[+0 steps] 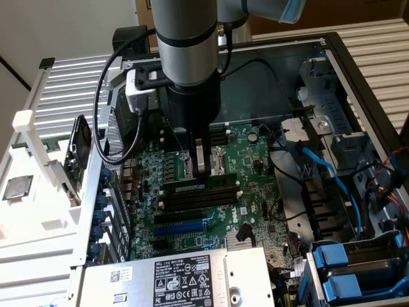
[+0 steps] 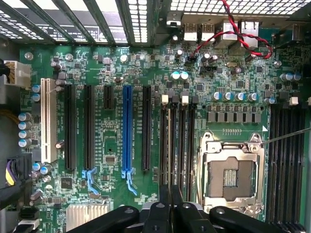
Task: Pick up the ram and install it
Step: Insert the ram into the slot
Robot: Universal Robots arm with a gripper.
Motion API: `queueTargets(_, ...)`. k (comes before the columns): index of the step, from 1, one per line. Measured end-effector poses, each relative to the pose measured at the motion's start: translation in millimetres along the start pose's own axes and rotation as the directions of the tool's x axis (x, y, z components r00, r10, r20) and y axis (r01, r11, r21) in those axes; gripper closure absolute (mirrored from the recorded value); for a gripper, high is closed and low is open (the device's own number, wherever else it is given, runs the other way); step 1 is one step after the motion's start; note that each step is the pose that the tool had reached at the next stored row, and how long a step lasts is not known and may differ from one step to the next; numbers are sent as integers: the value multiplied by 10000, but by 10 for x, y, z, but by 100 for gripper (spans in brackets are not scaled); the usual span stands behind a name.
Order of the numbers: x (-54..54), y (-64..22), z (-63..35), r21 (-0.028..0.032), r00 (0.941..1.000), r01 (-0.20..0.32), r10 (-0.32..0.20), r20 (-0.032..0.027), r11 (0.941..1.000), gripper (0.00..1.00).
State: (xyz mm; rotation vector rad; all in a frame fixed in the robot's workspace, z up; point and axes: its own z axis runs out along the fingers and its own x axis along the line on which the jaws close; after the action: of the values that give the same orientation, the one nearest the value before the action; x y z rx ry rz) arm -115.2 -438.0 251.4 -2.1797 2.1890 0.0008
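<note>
The ram (image 1: pixel 192 187) is a long dark stick with a pale label. It stands on edge in the row of black memory slots (image 1: pixel 201 201) on the green motherboard (image 1: pixel 255 160), inside the open computer case. My gripper (image 1: pixel 203 169) comes straight down on the middle of its top edge. The two fingers are drawn close together on the stick. In the wrist view my gripper (image 2: pixel 170 199) sits over the near end of the memory slots (image 2: pixel 182 141), whose white end clips (image 2: pixel 164 99) lie at the far end.
The empty processor socket (image 2: pixel 231 177) lies beside the slots. A blue expansion slot (image 2: pixel 127 131) and black ones lie on the other side. A silver processor chip (image 1: pixel 17 187) rests on the white rack at the exterior view's left. Blue cables (image 1: pixel 326 173) and drive bays (image 1: pixel 345 268) crowd the right.
</note>
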Motion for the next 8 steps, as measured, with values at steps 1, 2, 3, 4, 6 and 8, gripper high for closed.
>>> queueTargets(1, -1, 0, 2, 1, 10000, 1, -1, 1, 10000, 88)
queueTargets(2, -1, 0, 8, 4, 10000, 0, 0, 4, 10000, 88)
queueTargets(3, 0, 0, 12, 4, 10000, 1, -1, 3, 10000, 88)
queueTargets(4, 0, 0, 16, 3, 10000, 1, -1, 0, 10000, 88)
queueTargets(6, 0, 3, 29, 3, 10000, 0, 0, -5, 10000, 88)
queueTargets(8, 1, 5, 38, 2, 10000, 0, 0, -8, 10000, 88)
